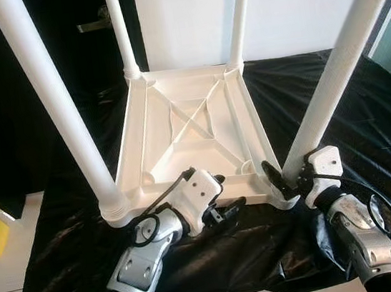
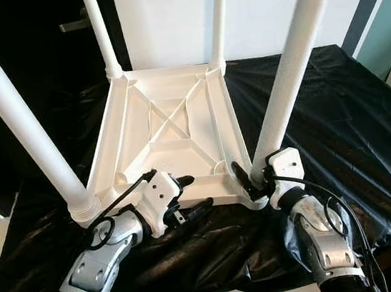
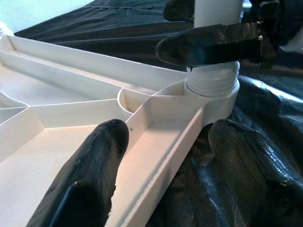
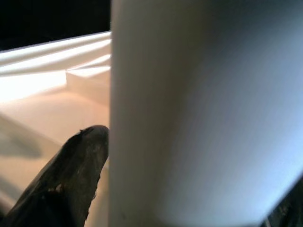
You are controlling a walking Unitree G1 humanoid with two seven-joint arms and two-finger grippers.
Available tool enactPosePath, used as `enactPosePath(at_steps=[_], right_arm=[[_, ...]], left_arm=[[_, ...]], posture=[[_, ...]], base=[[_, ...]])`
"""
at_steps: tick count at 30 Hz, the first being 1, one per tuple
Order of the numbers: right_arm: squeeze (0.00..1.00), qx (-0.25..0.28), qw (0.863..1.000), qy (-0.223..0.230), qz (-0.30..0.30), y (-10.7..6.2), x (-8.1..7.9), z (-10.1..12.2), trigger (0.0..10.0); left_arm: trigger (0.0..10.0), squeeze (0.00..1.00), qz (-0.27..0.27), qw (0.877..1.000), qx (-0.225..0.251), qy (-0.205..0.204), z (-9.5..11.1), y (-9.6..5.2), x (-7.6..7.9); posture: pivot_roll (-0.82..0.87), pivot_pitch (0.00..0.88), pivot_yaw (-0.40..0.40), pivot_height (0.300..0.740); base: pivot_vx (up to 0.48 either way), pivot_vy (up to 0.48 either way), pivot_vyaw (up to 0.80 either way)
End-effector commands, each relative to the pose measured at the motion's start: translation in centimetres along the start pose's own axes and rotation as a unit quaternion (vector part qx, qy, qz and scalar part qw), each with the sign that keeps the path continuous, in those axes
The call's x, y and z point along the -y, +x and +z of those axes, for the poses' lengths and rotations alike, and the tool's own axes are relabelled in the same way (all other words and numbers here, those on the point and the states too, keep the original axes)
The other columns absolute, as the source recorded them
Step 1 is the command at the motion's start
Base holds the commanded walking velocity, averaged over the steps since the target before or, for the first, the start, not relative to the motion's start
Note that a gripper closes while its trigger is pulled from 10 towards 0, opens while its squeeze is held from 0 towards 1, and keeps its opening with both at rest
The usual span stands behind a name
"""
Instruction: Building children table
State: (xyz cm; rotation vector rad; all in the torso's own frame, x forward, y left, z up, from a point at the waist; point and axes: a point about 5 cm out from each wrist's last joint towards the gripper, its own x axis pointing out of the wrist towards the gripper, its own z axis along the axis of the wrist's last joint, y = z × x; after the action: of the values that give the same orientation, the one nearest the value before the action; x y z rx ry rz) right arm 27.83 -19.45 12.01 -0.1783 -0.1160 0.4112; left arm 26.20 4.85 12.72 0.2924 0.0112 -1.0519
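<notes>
While the white plastic children's table (image 1: 193, 128) lies upside down on the black plastic sheet (image 1: 366, 131), all four legs stand in its corner sockets. The right gripper (image 1: 286, 177) is closed around the near right leg (image 1: 331, 78) just above its threaded collar. The left gripper (image 1: 220, 197) has its fingers spread astride the near rim, one inside the ribbed underside, one outside. Hollow moulded plastic like this is probably light, stiff and rather slick; the ribbed rim or a leg base near the socket looks the surest hold.
</notes>
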Motion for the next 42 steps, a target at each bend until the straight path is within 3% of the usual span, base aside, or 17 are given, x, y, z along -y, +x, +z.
enactPosePath(at_steps=[1, 2, 3, 4, 5, 7, 8, 20, 21, 24, 29, 33, 35, 36, 38, 42], right_arm=[[0.0, -0.005, 0.999, 0.0, 0.036, 0.7, -0.3, -0.2, 10.0], [0.0, -0.005, 0.999, 0.0, 0.036, 0.7, -0.3, -0.2, 10.0], [0.0, -0.012, 0.999, -0.002, 0.051, 1.1, -0.2, -0.4, 5.1], [0.0, -0.012, 0.999, -0.002, 0.051, 1.1, -0.2, -0.4, 5.1], [0.0, -0.016, 0.998, -0.003, 0.06, 1.4, 0.0, -0.6, 2.8], [0.0, -0.016, 0.998, -0.003, 0.06, 1.4, 0.0, -0.6, 2.8], [0.0, -0.02, 0.997, -0.003, 0.068, 1.5, 0.1, -0.7, 0.0], [0.0, -0.028, 0.997, 0.014, 0.065, 0.9, 0.2, -1.6, 0.0], [0.0, -0.027, 0.998, 0.02, 0.049, 0.8, 0.1, -1.7, 10.0], [0.0, -0.028, 0.999, 0.025, 0.033, 0.7, 0.0, -1.8, 10.0], [0.0, -0.025, 0.995, 0.038, -0.084, 0.3, -0.3, -1.9, 10.0], [0.0, -0.021, 0.992, 0.047, -0.116, 0.2, -0.4, -2.0, 10.0], [0.0, -0.031, 0.976, 0.053, -0.21, 0.1, -0.6, -2.2, 10.0], [0.0, -0.031, 0.976, 0.053, -0.21, 0.1, -0.6, -2.2, 10.0], [0.0, -0.042, 0.952, 0.068, -0.295, -0.2, -0.9, -2.5, 10.0], [0.0, -0.044, 0.944, 0.083, -0.317, 0.2, -1.9, -2.6, 10.0]], left_arm=[[10.0, 0.0, 0.017, 1.0, -0.01, 0.011, -0.3, 0.3, 0.1], [10.0, 0.0, 0.017, 1.0, -0.01, 0.011, -0.3, 0.3, 0.1], [10.0, 0.0, 0.012, 1.0, -0.012, 0.013, -0.4, 0.5, 0.5], [10.0, 0.0, 0.012, 1.0, -0.012, 0.013, -0.4, 0.5, 0.5], [10.0, 0.0, 0.007, 1.0, -0.013, 0.013, -0.4, 0.6, 0.7], [10.0, 0.0, 0.007, 1.0, -0.013, 0.013, -0.4, 0.6, 0.7], [10.0, 0.0, 0.008, 1.0, -0.012, 0.015, -0.3, 0.8, 0.8], [10.0, 0.0, 0.029, 0.999, -0.006, 0.017, -0.3, 1.2, 0.2], [10.0, 0.0, 0.032, 0.999, -0.004, 0.012, -0.3, 1.1, 0.1], [10.0, 0.0, 0.035, 0.999, -0.003, 0.011, -0.4, 1.0, 0.0], [10.0, 0.0, 0.051, 0.999, 0.001, -0.003, -0.6, 1.0, -0.5], [10.0, 0.0, 0.055, 0.998, 0.003, -0.003, -0.6, 1.0, -0.6], [10.0, 0.0, 0.06, 0.998, 0.007, -0.013, -0.7, 1.0, -0.8], [10.0, 0.0, 0.06, 0.998, 0.007, -0.013, -0.7, 1.0, -0.8], [10.0, 0.0, 0.06, 0.998, 0.008, -0.017, -0.8, 1.1, -0.8], [10.0, 0.0, 0.038, 0.999, 0.006, -0.026, -0.9, 1.3, -0.6]], posture=[[0.0, 0.0, -0.039, 0.74], [0.0, 0.0, -0.039, 0.74], [0.01, 0.0, -0.046, 0.74], [0.01, 0.0, -0.046, 0.74], [0.01, 0.0, -0.048, 0.74], [0.01, 0.0, -0.048, 0.74], [0.02, 0.0, -0.06, 0.74], [0.01, 0.0, -0.072, 0.74], [0.01, 0.0, -0.069, 0.74], [0.0, 0.0, -0.069, 0.74], [0.0, 0.0, -0.066, 0.74], [0.0, 0.0, -0.064, 0.74], [-0.01, 0.0, -0.057, 0.74], [-0.01, 0.0, -0.057, 0.74], [-0.02, 0.0, -0.047, 0.74], [-0.04, 0.0, -0.02, 0.74]], base=[[0.0, 0.0, 0.0], [0.0, 0.0, 0.0], [0.0, 0.0, 0.0], [0.0, 0.0, 0.0], [0.0, 0.0, 0.0], [0.0, 0.0, 0.0], [0.0, 0.0, 0.0], [0.0, 0.0, 0.0], [0.0, 0.0, 0.0], [0.0, 0.0, 0.0], [0.0, 0.0, 0.0], [0.0, 0.0, 0.0], [0.0, 0.0, 0.0], [0.0, 0.0, 0.0], [0.0, 0.0, 0.0], [0.0, 0.0, 0.0]])
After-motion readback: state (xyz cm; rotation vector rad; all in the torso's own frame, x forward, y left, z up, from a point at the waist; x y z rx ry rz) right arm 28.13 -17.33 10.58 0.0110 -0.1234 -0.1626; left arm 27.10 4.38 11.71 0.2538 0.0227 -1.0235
